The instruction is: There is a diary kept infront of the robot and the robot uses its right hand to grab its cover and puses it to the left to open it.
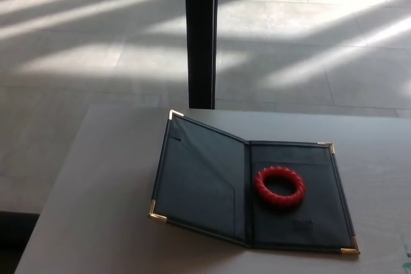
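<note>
The dark diary (212, 184) lies open on the grey table (96, 210), straight ahead of me. Its left cover, with gold corner caps, is swung out to the left and stays slightly raised off the tabletop. The right half lies flat. A red twisted ring (279, 186) rests on that right half, near its middle. Neither of my hands shows in the head view.
A black post (201, 36) stands upright on the tiled floor just behind the table's far edge. Bands of sunlight cross the floor tiles. The table's left edge runs diagonally at the lower left.
</note>
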Available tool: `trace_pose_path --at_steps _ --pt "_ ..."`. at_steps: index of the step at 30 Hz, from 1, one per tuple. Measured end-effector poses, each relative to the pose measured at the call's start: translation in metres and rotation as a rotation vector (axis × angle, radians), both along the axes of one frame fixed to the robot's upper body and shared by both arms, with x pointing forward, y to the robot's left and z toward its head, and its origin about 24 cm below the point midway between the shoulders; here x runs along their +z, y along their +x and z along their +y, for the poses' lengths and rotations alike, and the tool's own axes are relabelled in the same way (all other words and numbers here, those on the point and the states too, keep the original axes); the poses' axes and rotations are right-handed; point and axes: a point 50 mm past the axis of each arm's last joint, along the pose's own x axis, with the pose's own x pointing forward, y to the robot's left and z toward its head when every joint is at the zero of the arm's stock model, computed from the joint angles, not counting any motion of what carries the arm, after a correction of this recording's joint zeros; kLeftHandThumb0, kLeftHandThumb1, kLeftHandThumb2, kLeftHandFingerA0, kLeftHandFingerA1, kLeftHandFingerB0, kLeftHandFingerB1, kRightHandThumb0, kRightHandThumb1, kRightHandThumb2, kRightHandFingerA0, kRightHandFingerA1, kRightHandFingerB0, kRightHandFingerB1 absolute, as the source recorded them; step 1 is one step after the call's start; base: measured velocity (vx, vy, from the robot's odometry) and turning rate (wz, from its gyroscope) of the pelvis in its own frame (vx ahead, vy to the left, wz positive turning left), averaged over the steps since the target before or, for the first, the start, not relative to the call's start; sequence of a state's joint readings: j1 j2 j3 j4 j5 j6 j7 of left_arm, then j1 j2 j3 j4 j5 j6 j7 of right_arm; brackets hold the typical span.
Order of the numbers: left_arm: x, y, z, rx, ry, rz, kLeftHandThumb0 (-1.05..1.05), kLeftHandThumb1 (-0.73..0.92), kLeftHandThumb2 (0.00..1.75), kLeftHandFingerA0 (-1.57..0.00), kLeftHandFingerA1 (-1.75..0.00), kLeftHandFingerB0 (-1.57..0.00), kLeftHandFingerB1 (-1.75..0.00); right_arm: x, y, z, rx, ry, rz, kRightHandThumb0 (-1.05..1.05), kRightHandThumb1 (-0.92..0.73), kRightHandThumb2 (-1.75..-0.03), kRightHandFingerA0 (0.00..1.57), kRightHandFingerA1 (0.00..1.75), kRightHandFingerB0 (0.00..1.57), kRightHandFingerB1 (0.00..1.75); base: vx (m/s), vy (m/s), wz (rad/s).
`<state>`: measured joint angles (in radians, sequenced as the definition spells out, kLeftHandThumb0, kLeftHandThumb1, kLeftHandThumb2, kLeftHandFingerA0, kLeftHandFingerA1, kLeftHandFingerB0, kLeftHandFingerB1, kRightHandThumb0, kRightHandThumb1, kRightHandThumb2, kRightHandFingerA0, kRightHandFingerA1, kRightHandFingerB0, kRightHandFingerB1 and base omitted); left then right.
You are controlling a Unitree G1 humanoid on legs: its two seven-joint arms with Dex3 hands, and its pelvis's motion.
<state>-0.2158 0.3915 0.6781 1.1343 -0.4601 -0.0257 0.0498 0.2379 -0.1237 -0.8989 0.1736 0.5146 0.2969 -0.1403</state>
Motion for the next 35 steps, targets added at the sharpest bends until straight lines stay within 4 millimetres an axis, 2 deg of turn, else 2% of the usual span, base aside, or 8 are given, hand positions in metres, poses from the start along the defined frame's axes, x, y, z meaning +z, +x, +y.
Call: trace_pose_path --at_steps 6,8,18,20,21,22,31,35 --pt "-0.0014 -0.0026 0.0007 0.030 -0.020 -0.014 -1.05 0.92 1.10 -0.43 -1.59 -0.26 -1.37 0.0006 0.0019 -0.0001 -0.002 0.003 -0.011 -0.91 -0.92 -0.70 0.66 0.95 0.48 0.80 0.00 0.000 0.00" --pt "-0.0019 -0.0030 0.0005 0.031 -0.023 -0.014 -1.05 0.60 1.51 -1.02 -1.55 -0.07 -0.97 0.0007 0.0025 -0.0003 -0.004 0.005 -0.016 -0.89 -0.92 -0.71 0.67 0.93 0.50 0.80 0.00 0.000 0.00" --pt "-0.0021 -0.0026 0.0002 0.040 -0.031 -0.023 -1.05 0.62 1.51 -0.84 -1.45 -0.07 -0.97 0.0001 0.0039 -0.0004 0.007 0.001 -0.008 -0.91 -0.69 -1.12 0.69 0.90 0.56 0.81 0.00 0.000 0.00" --pt "-0.0019 -0.0023 0.0004 0.045 -0.035 -0.028 -1.00 0.62 1.50 -0.72 -1.36 0.00 -0.90 0.0001 0.0041 -0.0004 0.007 0.000 -0.008 -0.91 -0.92 -0.69 0.72 0.93 0.54 0.81 0.00 0.000 0.00" --pt "-0.0019 -0.0023 0.0003 0.044 -0.035 -0.028 -1.05 0.92 1.11 -0.43 -1.59 -0.27 -1.37 -0.0002 0.0043 -0.0003 0.008 0.001 -0.007 -0.91 -0.92 -0.70 0.71 0.91 0.52 0.80 0.00 0.000 0.00" --pt "-0.0020 -0.0022 0.0002 0.043 -0.035 -0.028 -1.05 0.62 1.52 -0.81 -1.43 0.00 -0.92 -0.0005 0.0043 -0.0002 0.009 0.001 -0.006 -0.91 -0.92 -0.69 0.72 0.91 0.52 0.80 0.00 0.000 0.00" --pt "-0.0017 -0.0023 0.0006 0.050 -0.038 -0.034 -1.05 0.64 1.54 -0.80 -1.44 -0.05 -0.97 -0.0014 0.0048 0.0004 0.011 0.002 -0.006 -0.92 -0.68 -1.09 0.71 0.88 0.58 0.80 0.00 0.000 0.00" --pt "-0.0013 -0.0017 0.0005 0.044 -0.034 -0.032 -1.05 0.64 1.54 -0.87 -1.47 -0.08 -0.98 -0.0014 0.0053 0.0009 0.015 0.000 -0.005 -0.92 -0.92 -0.70 0.68 0.89 0.53 0.79 0.00 0.000 0.00"
